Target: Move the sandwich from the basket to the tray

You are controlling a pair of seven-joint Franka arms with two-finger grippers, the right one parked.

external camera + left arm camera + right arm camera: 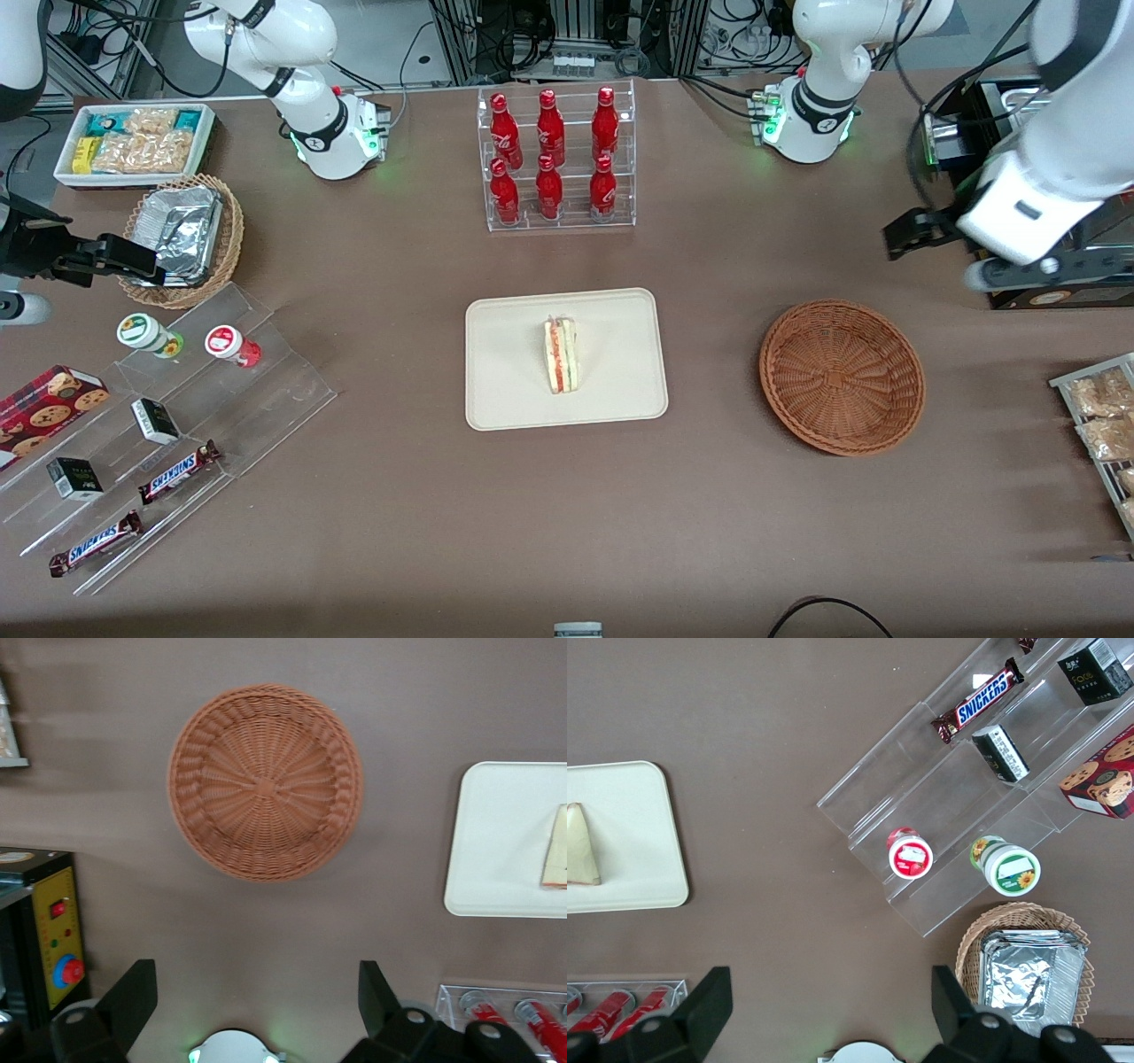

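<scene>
A brown worktop (399, 496) is seen, laid out with goods around its edges: a clear rack of red bottles (555, 159) farther from the front camera than the tray, stepped clear shelves with snack bars and small jars toward the parked arm's end, and bagged snacks at the working arm's end. The tray (505, 390) lies near the middle of the worktop, and the sandwich (560, 355) is found on it, standing on edge with its red-orange and green filling showing, well inside the rim. The basket (842, 377) sits on the worktop between the tray and the working arm's end, apart from the tray, and nothing is seen inside it; the woven bottom is fully exposed in the left wrist view (266, 782).

The claw (921, 232) is held high above the worktop, farther from the front camera than the basket and toward the working arm's end; its two fingers (133, 997) are spread wide with nothing between them.

From this layout the transfer is judged to be done, the sandwich released and the arm drawn clear. No further grasp appears to be called for; at most the arm would be brought to rest away from the tray, so that the sandwich is not tipped
</scene>
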